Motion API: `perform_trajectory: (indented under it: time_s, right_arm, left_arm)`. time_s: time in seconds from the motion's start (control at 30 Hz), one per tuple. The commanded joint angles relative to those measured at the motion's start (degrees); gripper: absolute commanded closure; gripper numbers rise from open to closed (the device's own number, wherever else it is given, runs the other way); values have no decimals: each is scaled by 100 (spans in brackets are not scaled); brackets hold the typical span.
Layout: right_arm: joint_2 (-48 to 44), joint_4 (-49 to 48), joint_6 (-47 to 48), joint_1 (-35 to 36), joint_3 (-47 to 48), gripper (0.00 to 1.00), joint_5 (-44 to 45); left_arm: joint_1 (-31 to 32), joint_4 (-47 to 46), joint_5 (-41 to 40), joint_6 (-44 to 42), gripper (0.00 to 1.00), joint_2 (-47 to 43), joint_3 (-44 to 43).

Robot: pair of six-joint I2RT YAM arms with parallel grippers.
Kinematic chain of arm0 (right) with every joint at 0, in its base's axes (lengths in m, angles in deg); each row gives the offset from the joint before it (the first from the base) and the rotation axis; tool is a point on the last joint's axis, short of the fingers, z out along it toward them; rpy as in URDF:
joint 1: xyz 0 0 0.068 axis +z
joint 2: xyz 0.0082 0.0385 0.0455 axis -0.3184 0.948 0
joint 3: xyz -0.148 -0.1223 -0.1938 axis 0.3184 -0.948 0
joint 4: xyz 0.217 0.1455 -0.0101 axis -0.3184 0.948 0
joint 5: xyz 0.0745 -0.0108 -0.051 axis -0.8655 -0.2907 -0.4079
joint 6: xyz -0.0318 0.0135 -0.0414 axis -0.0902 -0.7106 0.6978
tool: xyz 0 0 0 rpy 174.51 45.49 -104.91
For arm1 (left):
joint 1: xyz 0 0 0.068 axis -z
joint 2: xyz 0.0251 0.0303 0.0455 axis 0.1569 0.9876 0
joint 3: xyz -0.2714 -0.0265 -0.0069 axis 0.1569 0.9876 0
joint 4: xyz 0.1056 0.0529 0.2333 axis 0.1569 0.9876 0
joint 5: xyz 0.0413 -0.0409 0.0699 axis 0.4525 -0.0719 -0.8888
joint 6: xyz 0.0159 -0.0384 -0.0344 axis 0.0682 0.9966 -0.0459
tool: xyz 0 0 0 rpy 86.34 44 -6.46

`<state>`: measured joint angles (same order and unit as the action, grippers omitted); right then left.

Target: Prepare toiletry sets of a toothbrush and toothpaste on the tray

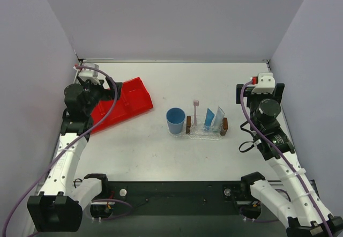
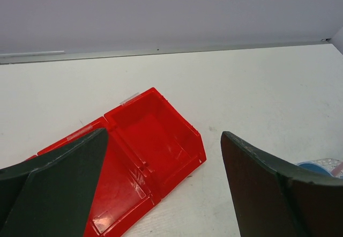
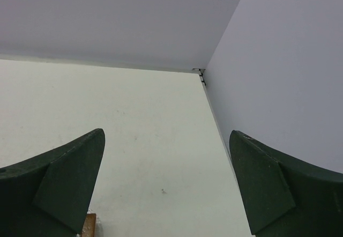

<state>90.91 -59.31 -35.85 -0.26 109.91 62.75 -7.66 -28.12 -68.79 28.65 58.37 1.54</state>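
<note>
Nearest, mid-table, sits the clear plastic tray (image 1: 205,135), a dark brown block at each short end. In it stand the thin pink-headed toothbrush (image 1: 195,112), a bright blue toothpaste tube (image 1: 208,118) and a pale flat tube (image 1: 218,117). A round blue cup (image 1: 175,121) stands just beside it at 9 o'clock. Farther, at 10 o'clock, the glossy red bin (image 2: 155,135) lies before the left gripper (image 2: 163,140), which is spread wide and empty. At 2 o'clock the right gripper (image 3: 166,135) gapes, holding nothing.

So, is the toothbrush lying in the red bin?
No, the toothbrush stands upright in the tray, beside the cup.
</note>
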Motion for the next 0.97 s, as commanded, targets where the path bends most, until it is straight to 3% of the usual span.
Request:
perform_trajectory:
  time_s: [0.0,0.93]
  right_arm:
    - [-105,-305,88,-46,13,6,176]
    - [-149,-94,-88,-231,48,9,-18]
  left_arm:
    - [-92,-393,-210,-64,2,-166,64]
    - [-101,-393,-228,-152,3,-298,187]
